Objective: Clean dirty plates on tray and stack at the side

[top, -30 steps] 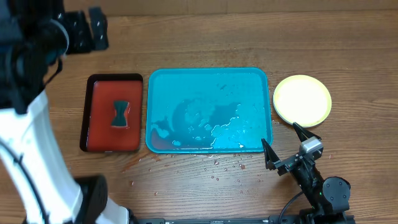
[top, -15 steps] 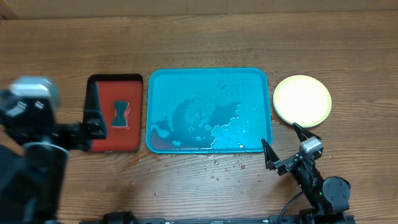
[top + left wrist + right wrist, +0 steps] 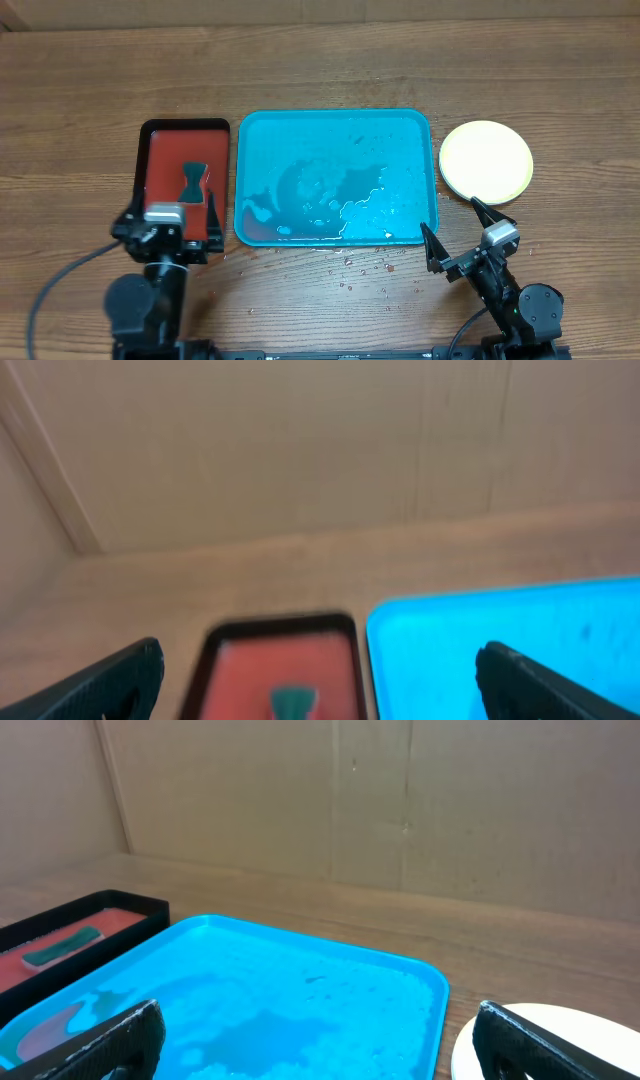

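The turquoise tray point(image 3: 300, 135) lies mid-table, holding only puddles of water and a faint reddish patch at its front left corner. To its right, on the wood, rest the plates point(image 3: 486, 161); from above only a whitish one with a yellow-green rim shows. My right gripper point(image 3: 455, 222) stands open in front of the tray's right corner, one finger near the plates' front edge. In the right wrist view the tray point(image 3: 300, 990) and a plate point(image 3: 570, 1040) lie ahead of the open gripper point(image 3: 320, 1020). My left gripper point(image 3: 168, 222) is open, well above the red tray's front end.
A red, black-rimmed tray point(image 3: 165, 200) left of the turquoise one holds a dark green sponge point(image 3: 193, 183). The left wrist view, blurred, shows this red tray point(image 3: 280, 650) between the gripper point(image 3: 320, 653) fingers. Water drops dot the wood point(image 3: 350, 265) in front of the tray.
The left arm has swung down from high at the far left and now sits at the front of the red tray. The right arm, tray and plates have not moved.
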Tool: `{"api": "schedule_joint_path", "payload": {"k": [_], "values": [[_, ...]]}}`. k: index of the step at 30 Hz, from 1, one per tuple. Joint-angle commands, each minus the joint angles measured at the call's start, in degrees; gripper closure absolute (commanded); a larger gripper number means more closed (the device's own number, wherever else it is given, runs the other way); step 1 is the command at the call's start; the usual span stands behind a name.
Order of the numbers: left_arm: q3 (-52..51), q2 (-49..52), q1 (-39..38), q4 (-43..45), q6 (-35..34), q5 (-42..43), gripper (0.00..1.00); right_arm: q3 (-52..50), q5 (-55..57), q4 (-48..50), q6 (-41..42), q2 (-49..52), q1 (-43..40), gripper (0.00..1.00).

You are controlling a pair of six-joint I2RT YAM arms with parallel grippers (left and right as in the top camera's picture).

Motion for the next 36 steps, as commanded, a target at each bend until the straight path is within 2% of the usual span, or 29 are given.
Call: {"api": "schedule_joint_path", "payload": {"k": [1,5,12,19,36], "values": [[-8.3,-3.8,-0.1,4.4,0.8,1.4,0.0,-0.6,-0.2,0.3,0.2,-0.7,-0.3,0.0],[-14.5,-6.2,-0.1,7.8,0.7,2.0,0.0,-0.6,-0.2,0.3,0.2,-0.7,-0.3,0.0],[-22.3,-9.7,-0.1,8.4,0.5,2.0,0.0,-0.6,-0.2,0.3,0.2,-0.7,-0.3,0.0],[-22.3,-16.6,-0.1,9.1,-0.7,1.7,0.0,-0.6,-0.2,0.3,0.2,-0.7,-0.3,0.0],[-22.3,-16.2,-0.1,8.7,-0.7,1.7,0.0,-0.6,-0.2,0.3,0.2,-0.7,-0.3,0.0]]}}
